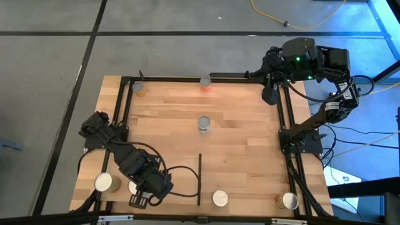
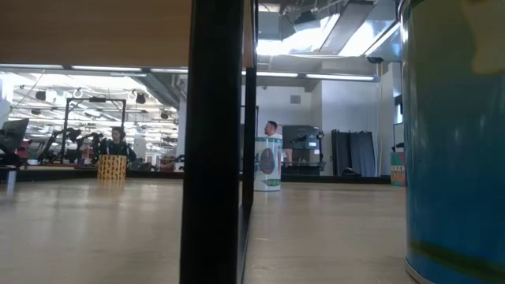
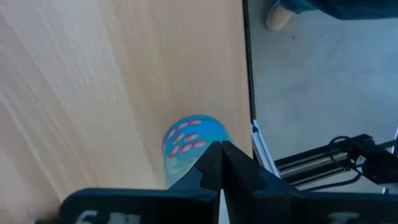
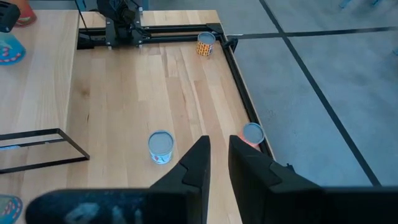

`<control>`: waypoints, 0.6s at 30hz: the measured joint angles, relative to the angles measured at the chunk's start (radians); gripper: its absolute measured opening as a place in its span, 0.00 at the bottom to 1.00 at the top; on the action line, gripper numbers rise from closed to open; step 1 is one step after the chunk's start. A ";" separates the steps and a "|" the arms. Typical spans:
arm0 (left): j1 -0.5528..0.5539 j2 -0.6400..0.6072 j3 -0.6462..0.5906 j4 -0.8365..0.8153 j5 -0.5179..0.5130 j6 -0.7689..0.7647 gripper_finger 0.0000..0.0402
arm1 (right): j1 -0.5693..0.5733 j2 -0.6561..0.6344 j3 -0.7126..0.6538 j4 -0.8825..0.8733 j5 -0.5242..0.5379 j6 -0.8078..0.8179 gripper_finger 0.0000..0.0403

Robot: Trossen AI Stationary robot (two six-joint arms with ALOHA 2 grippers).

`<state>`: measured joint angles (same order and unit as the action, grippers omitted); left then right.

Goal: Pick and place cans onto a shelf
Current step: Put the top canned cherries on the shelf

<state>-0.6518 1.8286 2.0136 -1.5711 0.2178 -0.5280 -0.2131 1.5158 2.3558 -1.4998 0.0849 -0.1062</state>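
Near the front-left corner of the tabletop (image 1: 237, 125), my left gripper (image 1: 139, 200) is hanging with its fingers pressed together and gripping nothing, while a blue can with red markings (image 3: 189, 146) is standing just beyond the fingertips on the smooth light shelf panel (image 3: 81, 93). Two whitish-topped cans (image 1: 104, 182) are sitting beside that arm, another (image 1: 220, 199) is standing at the front edge past the thin black bar (image 1: 199, 178), and a fourth (image 1: 289, 200) is occupying the front-right corner. A silver-topped can (image 1: 204, 124) is standing mid-table; two more (image 1: 205, 83) (image 1: 139, 89) are resting along the far rail. My right gripper (image 1: 269, 95) is waiting at the far-right corner, fingers narrowly parted and empty.
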 joint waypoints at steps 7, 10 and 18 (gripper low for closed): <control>-0.018 0.000 0.000 0.000 -0.011 -0.035 0.00 | 0.000 0.000 0.000 0.000 0.000 0.000 0.15; -0.026 0.000 0.000 0.000 -0.019 -0.045 0.00 | 0.000 0.000 0.000 0.000 0.000 0.000 0.15; -0.033 0.000 0.000 0.000 -0.062 -0.048 0.00 | 0.000 0.000 0.000 0.000 0.000 0.000 0.15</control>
<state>-0.6846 1.8286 2.0136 -1.5711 0.1560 -0.5763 -0.2128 1.5158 2.3558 -1.4998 0.0849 -0.1059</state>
